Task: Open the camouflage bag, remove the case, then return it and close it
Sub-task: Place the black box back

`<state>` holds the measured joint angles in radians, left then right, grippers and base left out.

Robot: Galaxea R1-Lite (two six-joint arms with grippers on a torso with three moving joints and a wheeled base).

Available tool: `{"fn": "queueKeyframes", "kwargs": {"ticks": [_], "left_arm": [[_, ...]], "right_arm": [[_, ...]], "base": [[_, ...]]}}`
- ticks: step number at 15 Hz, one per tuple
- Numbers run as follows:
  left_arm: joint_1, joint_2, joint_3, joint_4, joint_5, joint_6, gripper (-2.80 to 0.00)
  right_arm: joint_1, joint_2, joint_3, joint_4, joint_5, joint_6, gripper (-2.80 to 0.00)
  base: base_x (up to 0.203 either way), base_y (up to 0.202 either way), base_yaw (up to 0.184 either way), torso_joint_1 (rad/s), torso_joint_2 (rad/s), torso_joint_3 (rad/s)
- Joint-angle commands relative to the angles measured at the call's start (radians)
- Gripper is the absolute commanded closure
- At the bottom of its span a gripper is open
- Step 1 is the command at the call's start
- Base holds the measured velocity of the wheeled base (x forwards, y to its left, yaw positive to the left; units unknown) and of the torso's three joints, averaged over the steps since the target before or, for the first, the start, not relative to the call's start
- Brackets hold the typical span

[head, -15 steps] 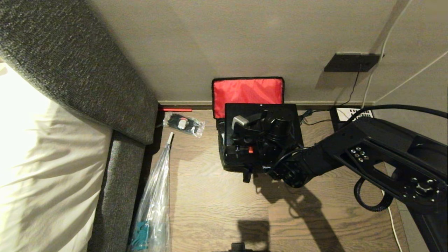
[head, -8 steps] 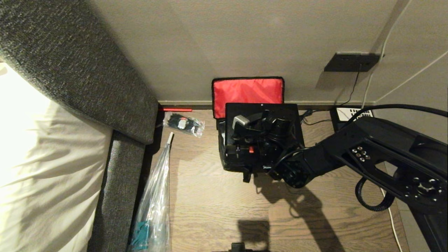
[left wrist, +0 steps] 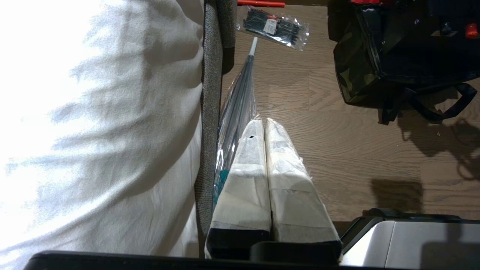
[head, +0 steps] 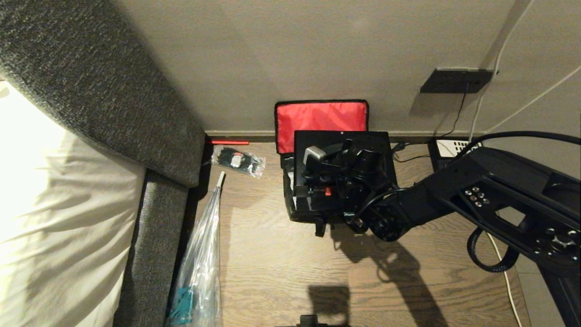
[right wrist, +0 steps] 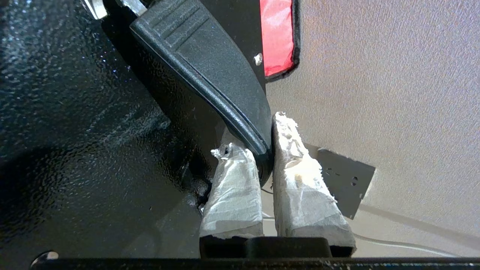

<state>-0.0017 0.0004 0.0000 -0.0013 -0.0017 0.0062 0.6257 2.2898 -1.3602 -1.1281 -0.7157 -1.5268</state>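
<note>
Since a second ago the case (head: 341, 150), pinched by its handle (right wrist: 210, 71) in the right gripper (head: 338, 165), sits slightly higher and nearer the wall: its far edge now overlaps more of the red lining of the camouflage bag (head: 320, 119), and its right edge shows a little further right. A sliver of the bag's interior shows along the case's near left corner. The right arm's forearm and elbow are shifted a little right and slightly toward the wall; its cable loop likewise.
</note>
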Motion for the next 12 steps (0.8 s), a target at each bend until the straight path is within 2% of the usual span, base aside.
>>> {"fn": "queueKeyframes", "kwargs": {"ticks": [1, 12], "left_arm": [[0.000, 0.000, 0.000, 0.000, 0.000, 0.000, 0.00], [0.000, 0.000, 0.000, 0.000, 0.000, 0.000, 0.00]], "right_arm": [[0.000, 0.006, 0.006, -0.016, -0.004, -0.009, 0.00], [0.003, 0.054, -0.005, -0.012, -0.004, -0.006, 0.00]], "base": [[0.000, 0.000, 0.000, 0.000, 0.00, 0.000], [0.000, 0.000, 0.000, 0.000, 0.00, 0.000]]}}
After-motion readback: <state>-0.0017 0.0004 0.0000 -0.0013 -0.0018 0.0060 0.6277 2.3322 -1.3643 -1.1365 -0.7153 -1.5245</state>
